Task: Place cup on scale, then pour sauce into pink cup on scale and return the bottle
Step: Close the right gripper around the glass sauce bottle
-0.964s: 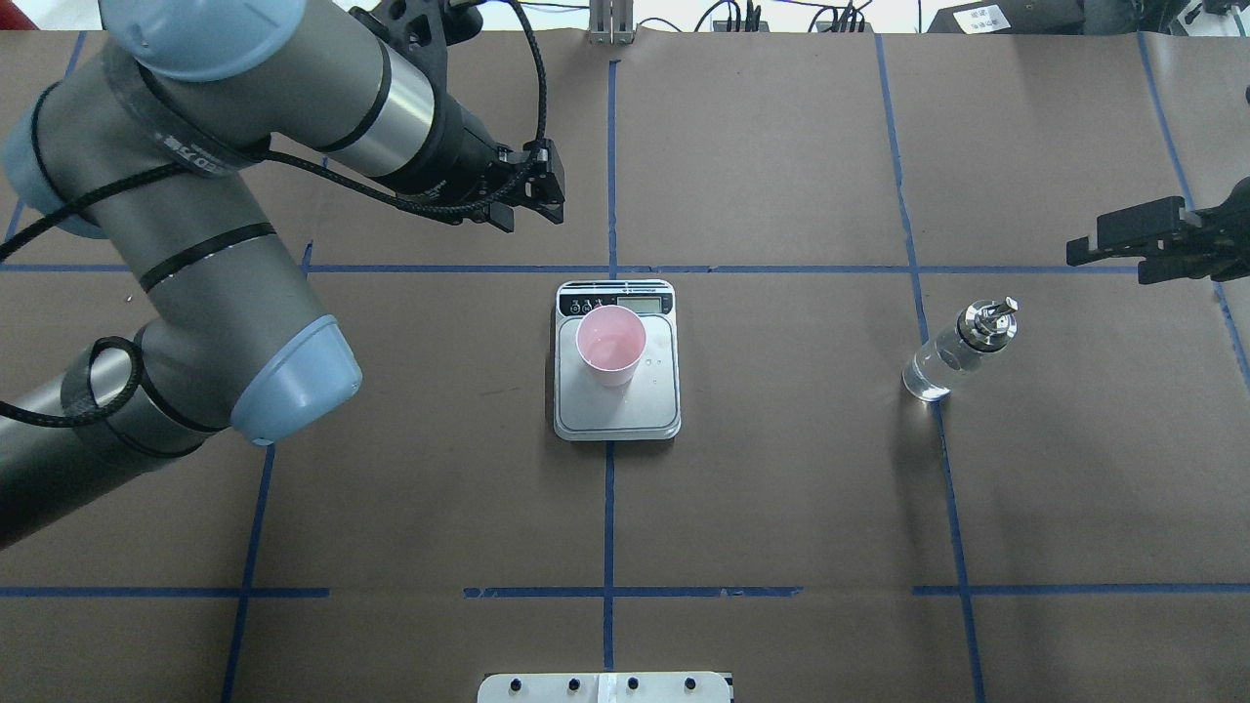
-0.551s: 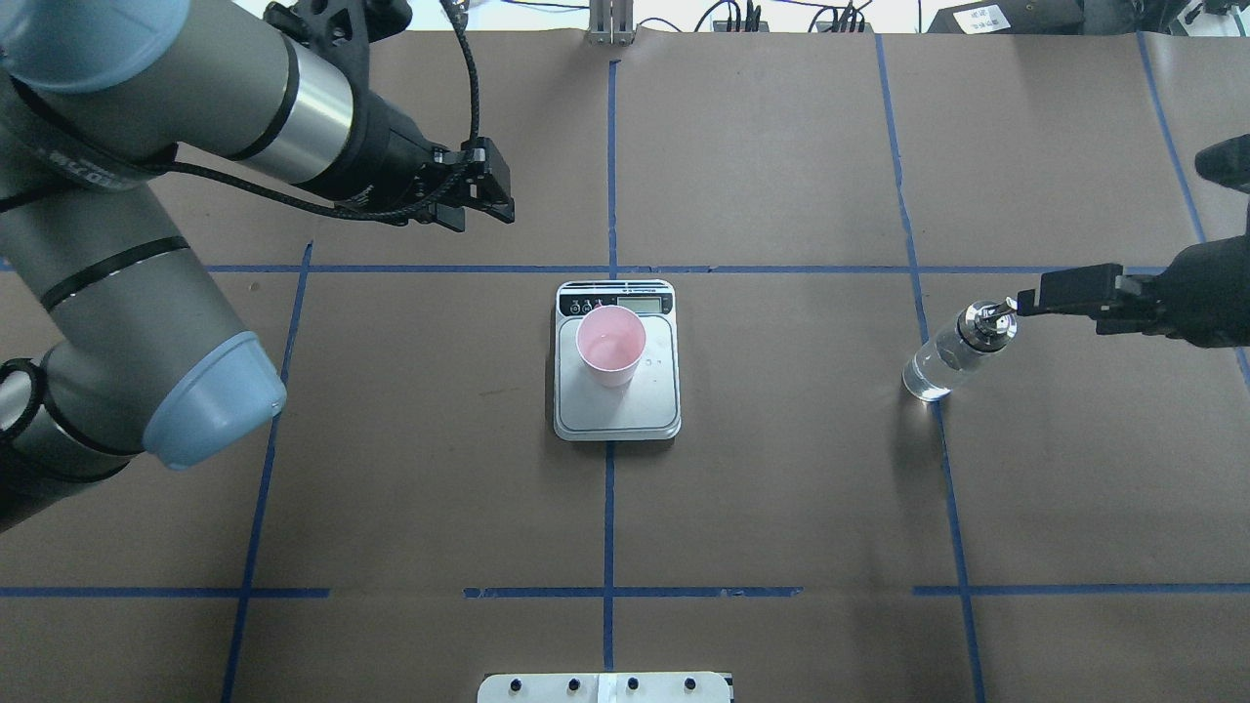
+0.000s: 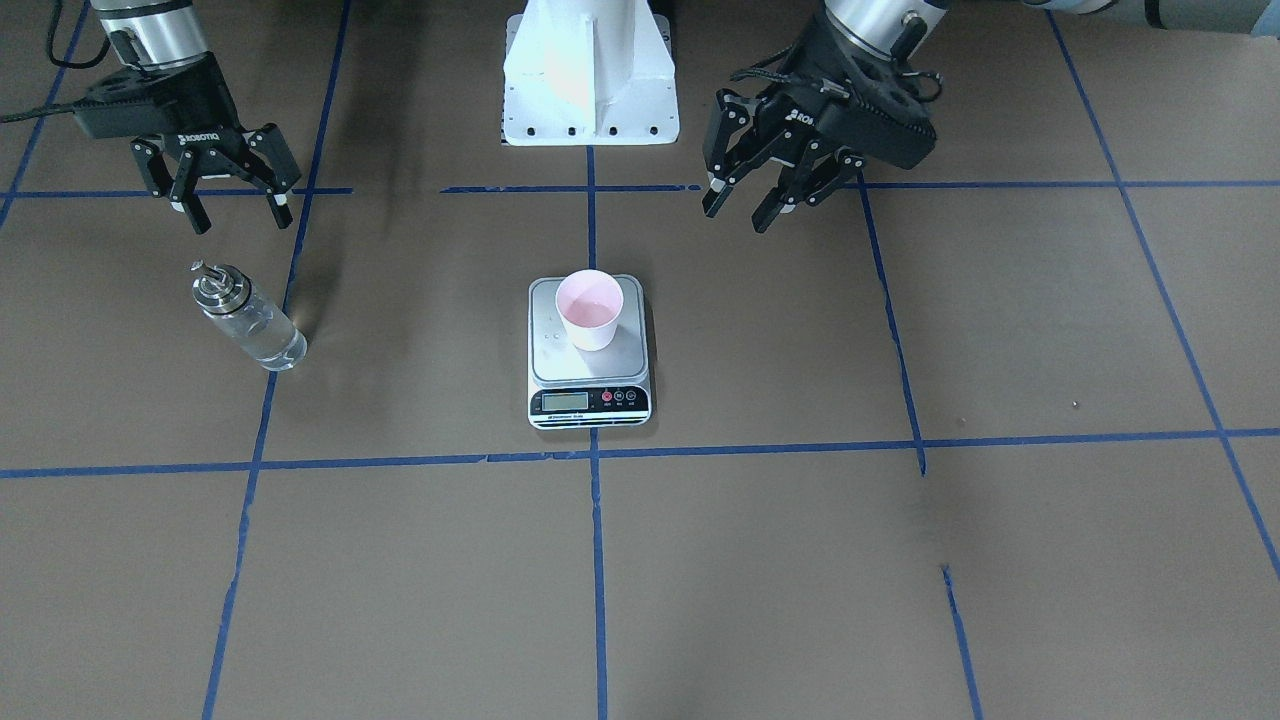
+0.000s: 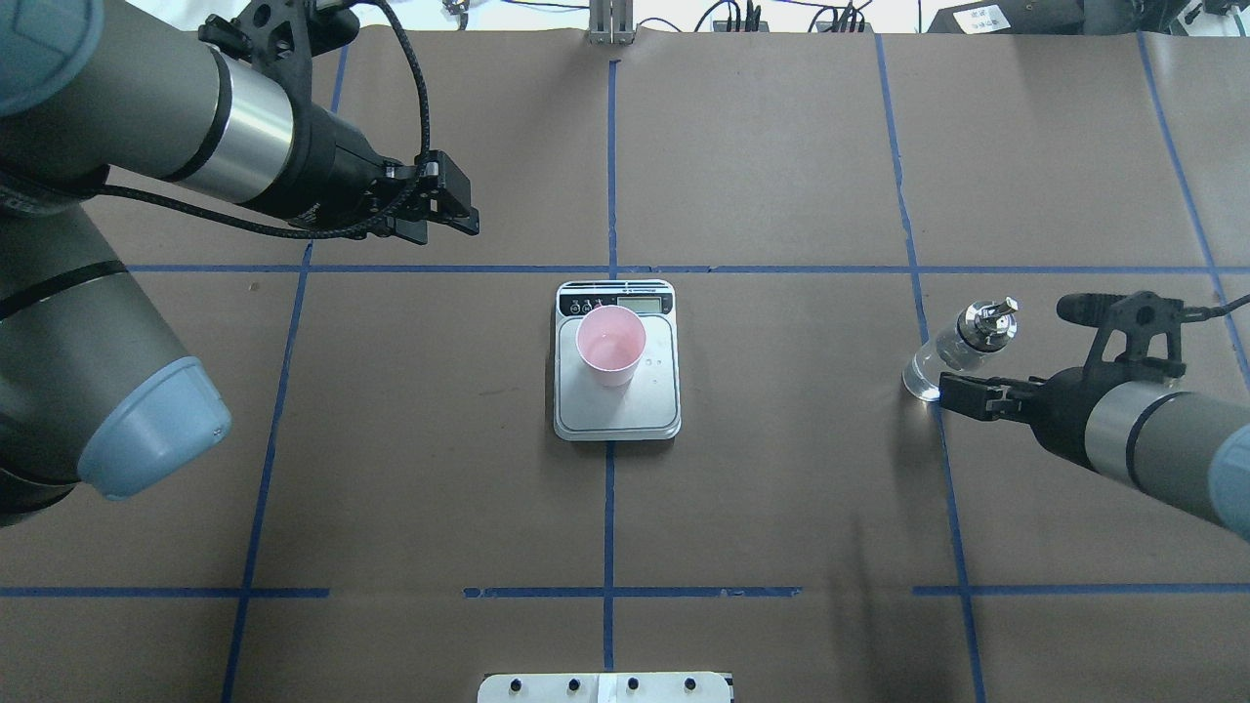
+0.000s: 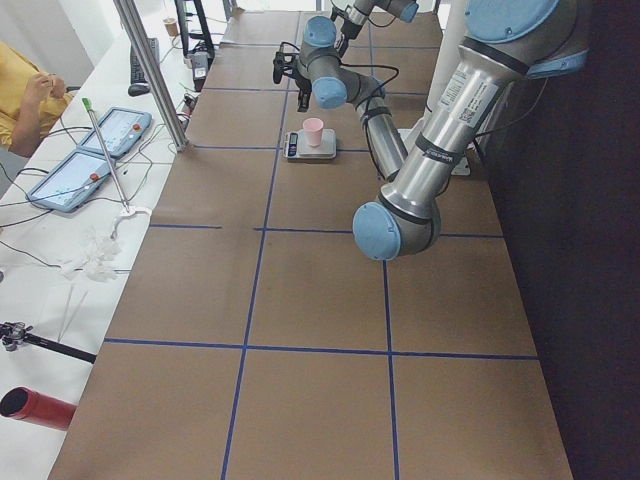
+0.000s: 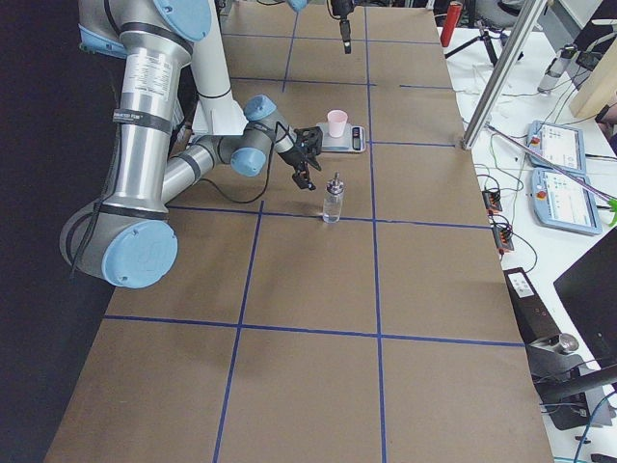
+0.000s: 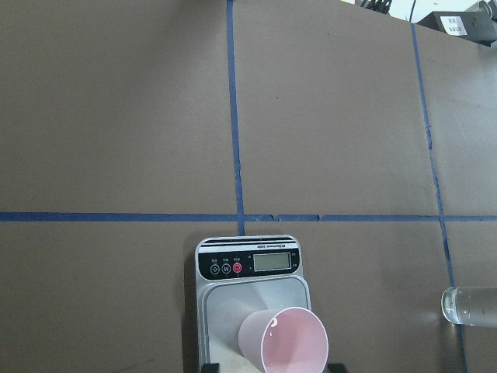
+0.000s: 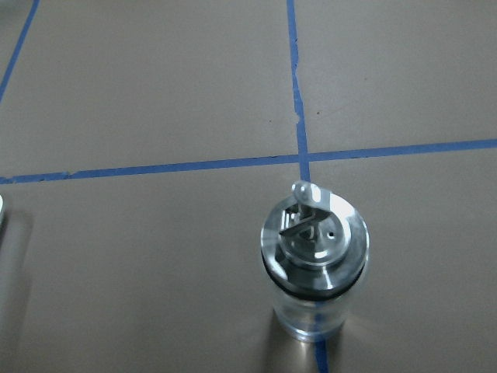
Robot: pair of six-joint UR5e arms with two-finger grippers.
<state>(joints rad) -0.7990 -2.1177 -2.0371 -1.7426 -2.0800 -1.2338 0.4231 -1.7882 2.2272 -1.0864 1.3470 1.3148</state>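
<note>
Cup [image 4: 610, 345]: upright on the scale [image 4: 617, 418], toward the display end of the platform, centre of the overhead frame. First step looks done. A few droplets lie on the steel beside it. Cannot tell whether the cup holds any liquid.

Bottle [image 4: 952, 351]: standing on the table [image 4: 781, 488], right of centre in the overhead frame and well apart from the scale. Cap on, with clear sauce [image 3: 262, 338] visible through the glass. Nothing is gripping it.

Right gripper [image 3: 242, 218]: fingers spread wide, empty, near the bottle's cap but not touching. The right wrist view has the bottle low and centred, so the aim looks good.

Left gripper [image 3: 735, 215]: fingers apart, empty, up and clear of the scale in the upper left of the overhead frame.

Judged left to do: grasp the bottle, carry it to the cup, pour, and put it back.

Against the earlier overhead frames:
- The left gripper has shifted a little further left, away from the scale.
- The right gripper has come from the right edge down to beside the bottle.
- Cup, scale and bottle have not moved.
</note>
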